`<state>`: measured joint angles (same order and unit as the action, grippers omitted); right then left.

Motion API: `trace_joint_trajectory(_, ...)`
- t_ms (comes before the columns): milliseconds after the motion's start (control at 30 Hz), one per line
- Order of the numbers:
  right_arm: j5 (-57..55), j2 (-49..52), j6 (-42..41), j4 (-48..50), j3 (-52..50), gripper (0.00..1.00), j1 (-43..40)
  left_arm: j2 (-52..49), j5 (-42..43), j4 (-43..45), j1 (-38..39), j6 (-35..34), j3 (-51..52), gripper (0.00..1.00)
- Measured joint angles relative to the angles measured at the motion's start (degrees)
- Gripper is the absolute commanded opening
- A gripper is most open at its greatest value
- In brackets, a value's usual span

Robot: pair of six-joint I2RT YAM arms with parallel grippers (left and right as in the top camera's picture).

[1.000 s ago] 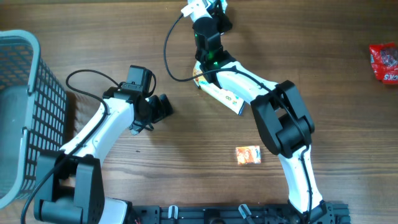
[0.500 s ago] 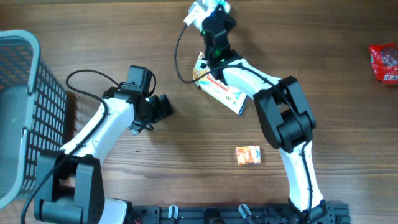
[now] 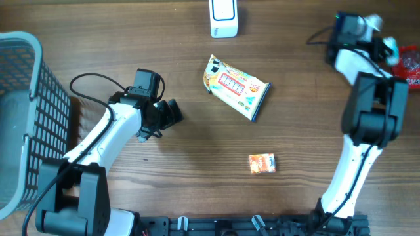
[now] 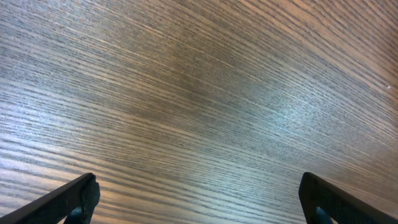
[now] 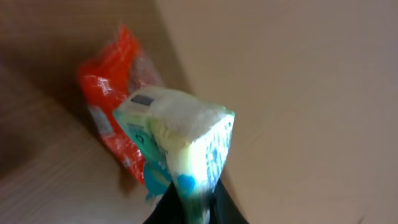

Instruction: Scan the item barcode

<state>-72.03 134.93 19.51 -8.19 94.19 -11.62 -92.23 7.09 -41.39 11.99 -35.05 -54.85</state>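
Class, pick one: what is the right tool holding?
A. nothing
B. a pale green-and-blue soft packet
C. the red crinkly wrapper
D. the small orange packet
B: the right tool is shut on the pale green-and-blue soft packet; the red crinkly wrapper lies behind it.

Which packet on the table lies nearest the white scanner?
The large yellow packet, near the scanner; the small orange packet and red packet lie farther off.

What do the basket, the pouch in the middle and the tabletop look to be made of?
Basket: rigid grey plastic, judging by its moulded grid wall.
Pouch: glossy printed film, probably plastic, with flat sealed ends.
Tabletop: wood or wood-look laminate, with a satin sheen over straight grain. I cannot tell which.
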Motion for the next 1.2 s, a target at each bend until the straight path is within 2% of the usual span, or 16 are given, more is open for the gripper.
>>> trace_joint_trajectory(100,7.63,0.00,-8.09,-9.07,0.02,0.70,-4.42,0.00,-0.02,-0.04,0.00,0.00,0.00,1.00)
trace_joint_trajectory(133,10.64,0.00,-10.08,-10.93,0.00,0.91,-4.57,0.00,-0.02,0.00,0.00,0.00,0.00,1.00)
trace_joint_trajectory(200,15.17,-0.02,-14.75,-13.53,0.02,1.00,-4.28,0.00,-0.02,0.00,0.00,0.00,0.00,1.00)
trace_joint_trajectory(267,17.68,-0.76,-19.19,-15.50,0.02,1.00,-4.13,0.00,-0.02,-0.02,0.00,0.00,0.00,1.00)
trace_joint_trajectory(367,29.24,-8.24,-27.28,-18.47,-0.09,1.00,-4.46,0.00,-0.02,0.04,0.00,0.00,0.00,1.00)
trace_joint_trajectory(467,39.76,-21.99,-29.92,-21.18,-0.07,1.00,-4.46,0.00,-0.02,0.02,0.00,0.00,0.00,1.00)
trace_joint_trajectory(533,52.35,-29.88,-30.42,-26.18,0.24,1.00,-4.57,0.00,-0.02,-0.04,0.00,0.00,0.00,1.00)
trace_joint_trajectory(667,95.43,-34.95,-30.69,-43.60,0.48,0.98,-3.85,0.00,-0.02,-0.04,0.00,0.00,0.00,1.00)
trace_joint_trajectory(733,104.76,-34.97,-28.63,-52.68,-2.29,0.98,0.22,0.00,-0.04,0.02,0.00,0.00,0.00,1.00)
trace_joint_trajectory(800,106.51,-34.99,-26.67,-54.80,-8.79,0.97,8.48,0.00,-0.02,-0.04,0.00,0.00,0.00,1.00)
trace_joint_trajectory(867,103.91,-34.64,-25.90,-50.64,-23.78,0.86,23.17,0.00,-0.02,-0.09,0.00,0.00,-0.04,1.00)
trace_joint_trajectory(900,103.69,-34.53,-25.90,-50.62,-25.90,0.86,25.03,0.00,-0.02,-0.07,0.00,0.00,-0.04,1.00)
trace_joint_trajectory(933,102.25,-34.77,-27.52,-48.65,-28.22,0.80,26.73,0.00,-0.02,0.00,0.00,0.00,-0.04,1.00)
trace_joint_trajectory(1000,97.15,-34.80,-32.85,-48.39,-34.95,0.62,31.82,0.00,-0.02,0.00,0.00,0.00,-0.04,1.00)
trace_joint_trajectory(1100,93.72,-34.77,-38.12,-47.50,-39.93,0.60,34.12,0.00,-0.02,0.00,0.00,0.00,-0.04,1.00)
trace_joint_trajectory(1200,92.94,-34.82,-40.70,-47.06,-43.63,0.63,34.51,0.00,-0.02,-0.02,0.00,0.00,-0.04,1.00)
